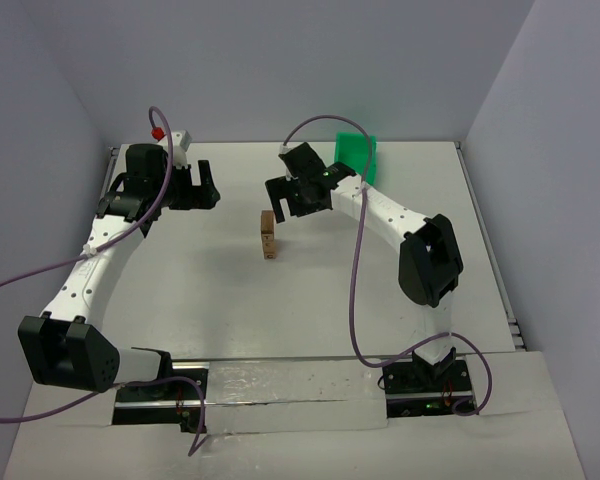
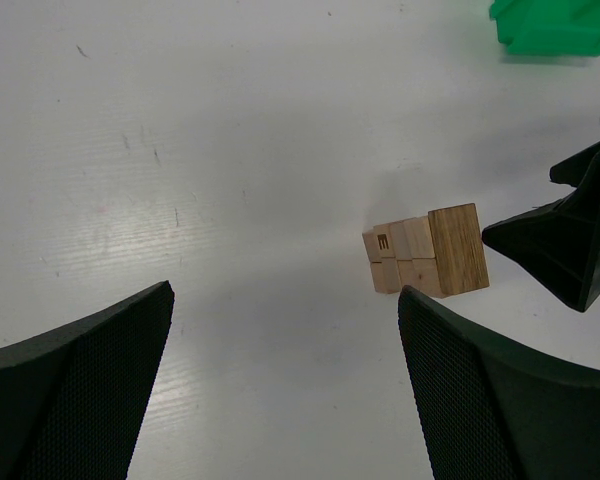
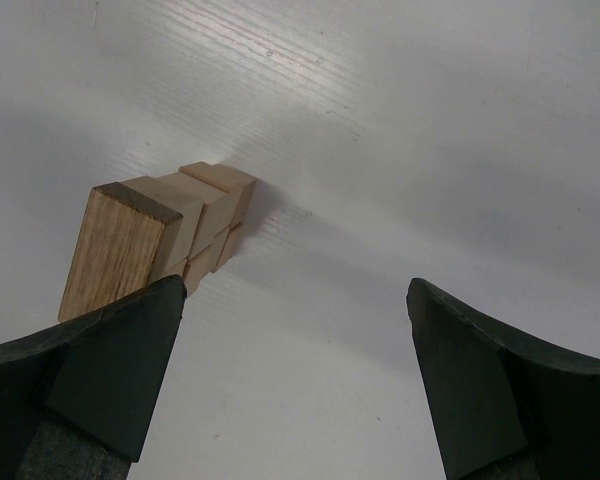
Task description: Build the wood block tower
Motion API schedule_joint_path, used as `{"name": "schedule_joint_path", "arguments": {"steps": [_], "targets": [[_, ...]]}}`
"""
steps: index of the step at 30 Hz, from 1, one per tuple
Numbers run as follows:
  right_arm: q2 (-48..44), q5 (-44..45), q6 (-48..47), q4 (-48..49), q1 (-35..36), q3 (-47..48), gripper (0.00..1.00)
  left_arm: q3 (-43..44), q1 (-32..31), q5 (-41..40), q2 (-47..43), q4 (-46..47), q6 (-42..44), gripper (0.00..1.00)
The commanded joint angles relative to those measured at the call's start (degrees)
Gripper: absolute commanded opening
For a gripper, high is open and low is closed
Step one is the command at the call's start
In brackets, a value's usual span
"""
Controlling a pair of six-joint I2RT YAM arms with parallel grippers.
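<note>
The tower (image 1: 268,235) of tan wood blocks stands several cubes tall at the table's middle. It also shows in the left wrist view (image 2: 430,255) and in the right wrist view (image 3: 155,235). My right gripper (image 1: 285,200) is open and empty, high up just right of the tower's top; in its own view (image 3: 295,330) the tower lies by the left finger (image 3: 120,360). My left gripper (image 1: 202,187) is open and empty at the far left, well away from the tower; its own view (image 2: 285,340) shows the tower by the right finger.
A green plastic bin (image 1: 358,157) stands at the back, behind the right arm, and shows in the left wrist view (image 2: 555,25). The table's white walls close off the back and sides.
</note>
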Motion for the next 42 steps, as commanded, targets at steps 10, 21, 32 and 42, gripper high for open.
{"name": "schedule_joint_path", "arguments": {"steps": [10, 21, 32, 42], "targets": [[1.56, 1.71, 0.0, 2.65, -0.27, 4.27, 1.0, 1.06, 0.11, 1.03, -1.12, 0.45, -0.33, 0.99], [2.17, 1.53, -0.17, 2.31, -0.27, 5.39, 1.0, 0.88, 0.11, 1.03, -1.21, 0.46, -0.32, 0.99], [0.18, 2.42, -0.38, 1.42, -0.55, 4.84, 1.0, 0.43, 0.29, 1.58, -1.94, 0.45, 0.47, 0.99], [-14.42, 2.14, -3.44, 3.38, -6.48, -4.43, 1.0, -0.53, 7.87, 12.89, -3.71, -0.3, 2.68, 0.99]]}}
